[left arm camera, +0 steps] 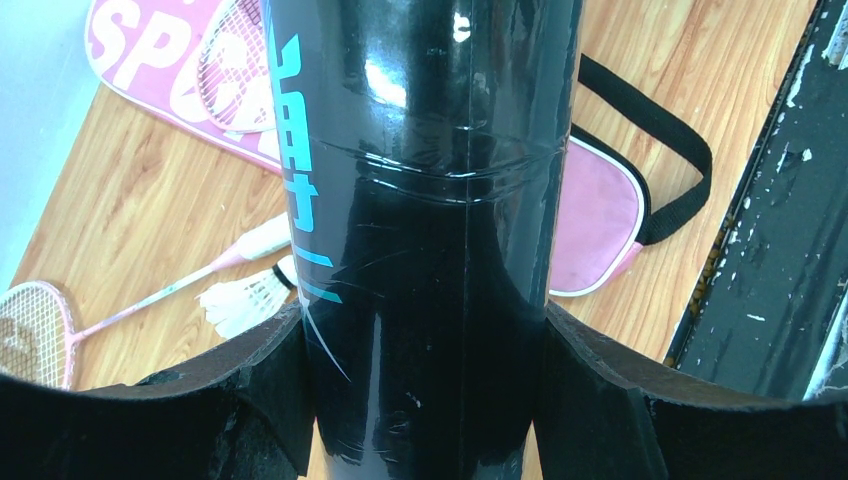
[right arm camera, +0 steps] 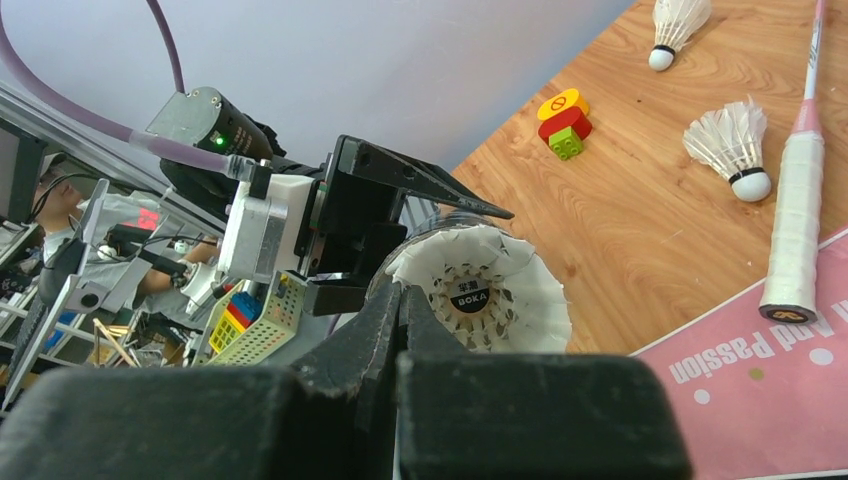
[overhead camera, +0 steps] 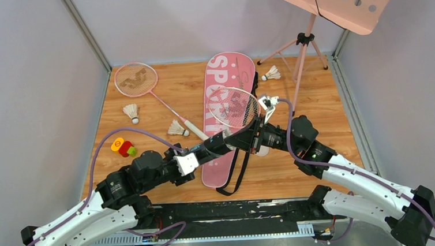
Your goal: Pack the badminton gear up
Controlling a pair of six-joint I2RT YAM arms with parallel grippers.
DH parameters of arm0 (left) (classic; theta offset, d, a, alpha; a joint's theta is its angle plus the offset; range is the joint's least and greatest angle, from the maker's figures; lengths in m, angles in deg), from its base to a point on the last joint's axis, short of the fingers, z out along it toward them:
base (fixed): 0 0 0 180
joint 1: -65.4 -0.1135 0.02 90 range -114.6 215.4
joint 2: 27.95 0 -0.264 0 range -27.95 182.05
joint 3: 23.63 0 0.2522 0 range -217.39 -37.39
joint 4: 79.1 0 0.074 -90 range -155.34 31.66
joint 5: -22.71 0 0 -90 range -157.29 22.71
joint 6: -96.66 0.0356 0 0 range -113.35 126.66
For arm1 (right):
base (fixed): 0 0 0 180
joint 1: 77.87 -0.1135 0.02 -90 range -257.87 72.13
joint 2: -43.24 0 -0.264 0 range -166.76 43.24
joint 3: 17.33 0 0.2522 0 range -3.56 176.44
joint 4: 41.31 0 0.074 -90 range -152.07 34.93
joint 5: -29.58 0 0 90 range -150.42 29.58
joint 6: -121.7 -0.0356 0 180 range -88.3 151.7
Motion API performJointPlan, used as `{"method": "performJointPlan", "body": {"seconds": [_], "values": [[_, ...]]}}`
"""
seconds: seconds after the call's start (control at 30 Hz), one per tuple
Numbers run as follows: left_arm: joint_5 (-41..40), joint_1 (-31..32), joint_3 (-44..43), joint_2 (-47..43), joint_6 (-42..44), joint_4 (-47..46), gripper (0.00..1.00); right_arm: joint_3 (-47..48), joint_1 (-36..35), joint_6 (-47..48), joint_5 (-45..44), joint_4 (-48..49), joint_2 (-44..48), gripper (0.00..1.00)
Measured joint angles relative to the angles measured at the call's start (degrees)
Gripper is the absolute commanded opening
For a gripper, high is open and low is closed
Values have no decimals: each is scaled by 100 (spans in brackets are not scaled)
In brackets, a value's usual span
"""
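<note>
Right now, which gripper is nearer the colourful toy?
Left. The left gripper, clamping the black tube, sits right of the toy; the right gripper is farther right, across the racket bag.

Black tube's open end in view

The pink racket bag [overhead camera: 230,70] carries large white letters along its length that read "SPORT", the last letter unclear. In the right wrist view, smaller white words on the bag read "and passion". A round black label in the middle of the shuttlecock [right arm camera: 480,300] says "BOKA", under small characters too fine to read. Teal lettering runs down the black tube [left arm camera: 430,200] and cannot be read. The toy [right arm camera: 562,118] has a barred-circle sign on its yellow top.
</note>
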Motion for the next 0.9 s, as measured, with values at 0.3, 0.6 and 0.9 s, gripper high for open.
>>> {"method": "performJointPlan", "body": {"seconds": [0.3, 0.6, 0.9], "values": [[-2, 0, 22, 0, 2, 107, 51, 2, -151, -35, 9, 0, -269, 0], [4, 0, 24, -4, 17, 195, 51, 2, -254, -50, 9, 22, -444, 0], [4, 0, 26, -15, 20, 208, 51, 4, -267, -166, 9, 140, -540, 0]]}}
